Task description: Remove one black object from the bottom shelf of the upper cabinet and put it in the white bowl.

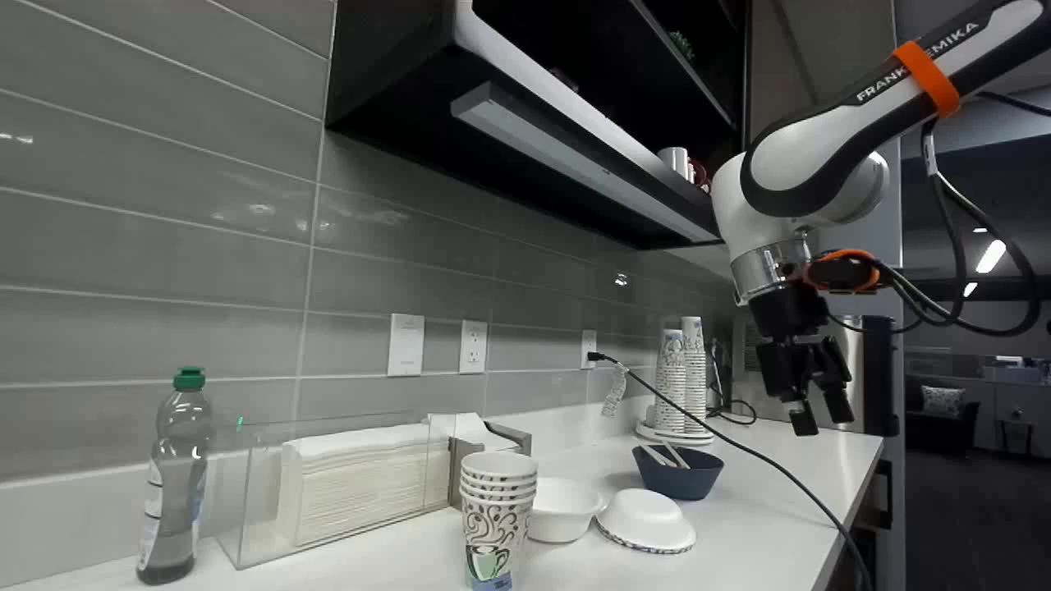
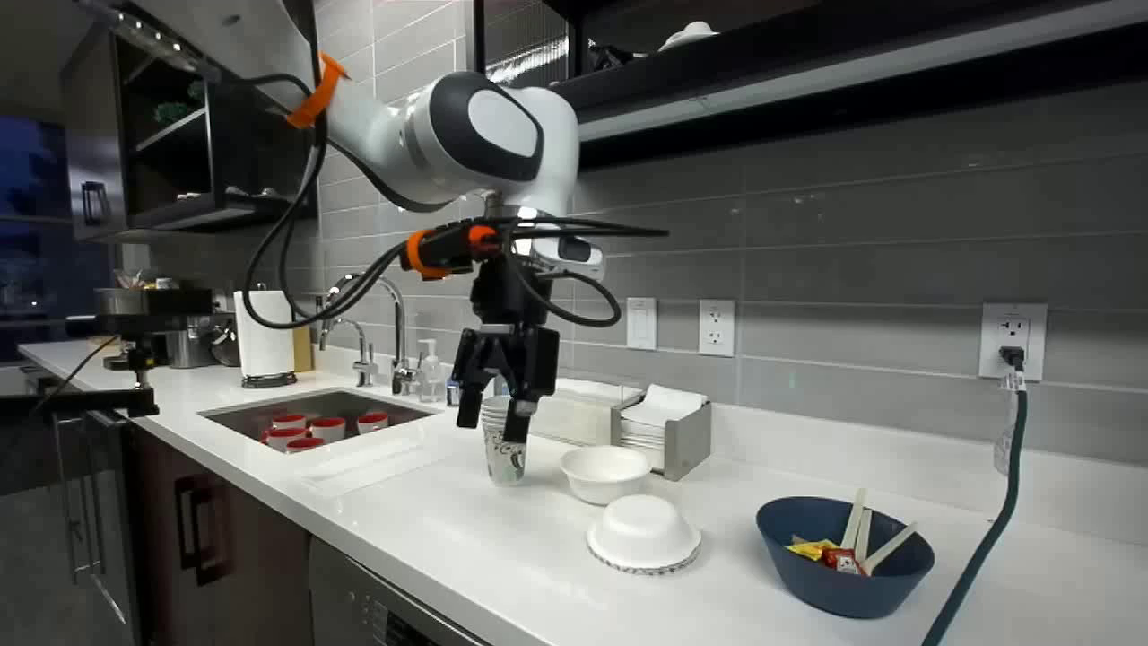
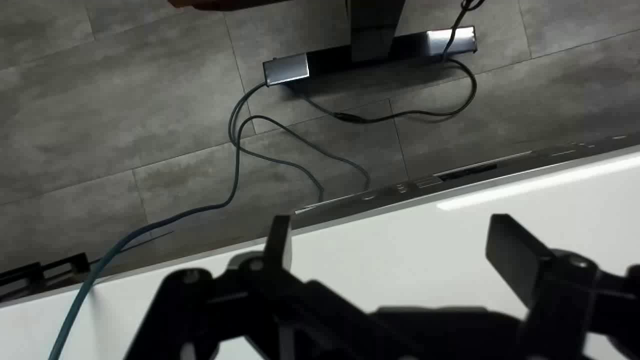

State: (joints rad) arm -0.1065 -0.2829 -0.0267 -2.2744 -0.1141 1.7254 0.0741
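My gripper [image 1: 821, 414] is open and empty above the counter, fingers pointing down; it also shows in an exterior view [image 2: 492, 420] and in the wrist view [image 3: 390, 240]. The white bowl [image 1: 565, 509] stands upright on the counter, off to one side of the gripper, and shows in both exterior views [image 2: 606, 474]. The black upper cabinet [image 1: 394, 94] hangs above. Its bottom shelf [image 1: 575, 97] has a pale grey front edge. A small dark item on that shelf [image 1: 564, 79], perhaps the black object, also shows dimly in an exterior view [image 2: 610, 57]; its shape is unclear.
An upturned white bowl lies beside the white bowl. Paper cups [image 1: 497, 517], a napkin holder [image 2: 686, 438], a soap bottle [image 1: 175, 484] and a blue bowl [image 2: 843, 574] with sticks stand around. A cable [image 1: 755, 451] crosses the counter. A sink [image 2: 404, 413] holds cups.
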